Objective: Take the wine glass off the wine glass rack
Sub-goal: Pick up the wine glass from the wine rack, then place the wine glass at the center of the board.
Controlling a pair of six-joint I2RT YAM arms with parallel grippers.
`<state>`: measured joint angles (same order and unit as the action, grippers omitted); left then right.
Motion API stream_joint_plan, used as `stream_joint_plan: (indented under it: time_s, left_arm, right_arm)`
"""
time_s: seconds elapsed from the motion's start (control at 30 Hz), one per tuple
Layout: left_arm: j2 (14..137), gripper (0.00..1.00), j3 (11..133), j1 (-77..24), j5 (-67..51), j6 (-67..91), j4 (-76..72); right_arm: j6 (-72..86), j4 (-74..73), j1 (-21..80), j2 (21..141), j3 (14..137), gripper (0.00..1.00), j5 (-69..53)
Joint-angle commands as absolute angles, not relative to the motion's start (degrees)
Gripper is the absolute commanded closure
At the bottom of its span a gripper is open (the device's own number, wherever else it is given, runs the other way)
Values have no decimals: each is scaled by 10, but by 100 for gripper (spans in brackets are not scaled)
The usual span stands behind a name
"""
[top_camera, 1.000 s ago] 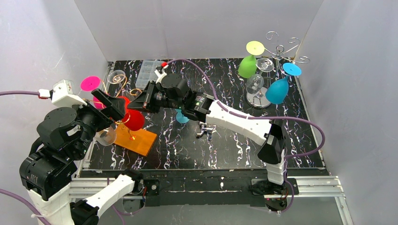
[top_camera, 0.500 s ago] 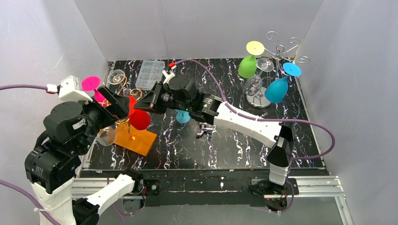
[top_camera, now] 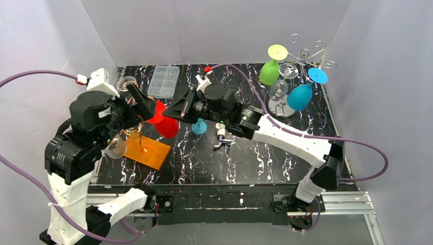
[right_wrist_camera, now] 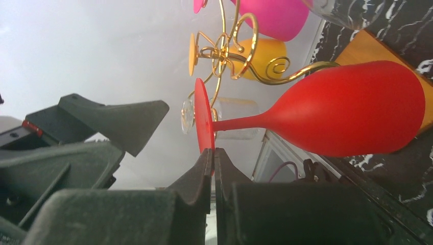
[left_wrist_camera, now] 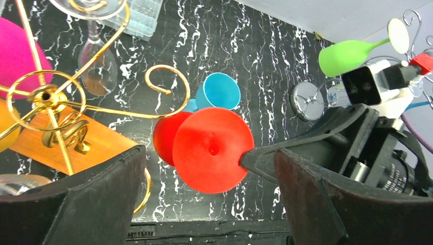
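The red wine glass (top_camera: 167,126) hangs upside down just right of the gold wine glass rack (top_camera: 134,130), free of the rack's curled hooks (left_wrist_camera: 162,81). My right gripper (right_wrist_camera: 213,153) is shut on the rim of its round foot (right_wrist_camera: 203,120), with the bowl (right_wrist_camera: 352,115) pointing down. From above, the right gripper (top_camera: 169,113) reaches in from the right. My left gripper (left_wrist_camera: 209,204) is open; its wide-spread fingers (left_wrist_camera: 76,204) flank the red foot (left_wrist_camera: 212,150) without touching it. In the top view, the left gripper (top_camera: 144,106) sits just left of the glass.
The gold rack stands on an orange wooden base (top_camera: 150,151) and carries a pink glass (left_wrist_camera: 15,56) and a clear glass (left_wrist_camera: 97,66). A small blue glass (top_camera: 198,126) stands mid-table. A silver rack (top_camera: 305,53) with green (top_camera: 269,72) and blue (top_camera: 300,97) glasses stands back right. A clear box (top_camera: 164,80) lies at the back.
The right gripper has carried the red glass to the right, away from the gold rack. The left arm has come down slightly and followed it rightward, its gripper still open.
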<state>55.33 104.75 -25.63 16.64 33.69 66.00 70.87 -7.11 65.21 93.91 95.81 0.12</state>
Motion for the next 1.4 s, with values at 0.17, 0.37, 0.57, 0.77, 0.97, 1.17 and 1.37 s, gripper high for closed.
stream_joint_plan:
  time_s: [0.17, 0.37, 0.57, 0.77, 0.97, 1.17, 1.37]
  left_arm:
    - [624, 12, 1095, -258, 71, 348, 640]
    - [701, 18, 1153, -258, -27, 377, 610]
    - [768, 31, 1197, -258, -117, 421, 566]
    - [806, 40, 1198, -257, -177, 466, 529]
    - [824, 45, 1190, -234, -237, 503, 487]
    - [838, 52, 1169, -224, -300, 544, 432]
    - [847, 61, 1151, -221, -326, 569, 406]
  right_arm:
    - [699, -66, 600, 804, 874, 99, 22]
    - [696, -65, 469, 772, 872, 99, -117]
    - [690, -67, 391, 775, 902, 99, -217]
    - [718, -14, 337, 772, 884, 99, -278]
    - [741, 34, 304, 765, 868, 99, -313]
    - [752, 56, 290, 767, 858, 99, -334]
    - [758, 72, 288, 776, 861, 99, -342]
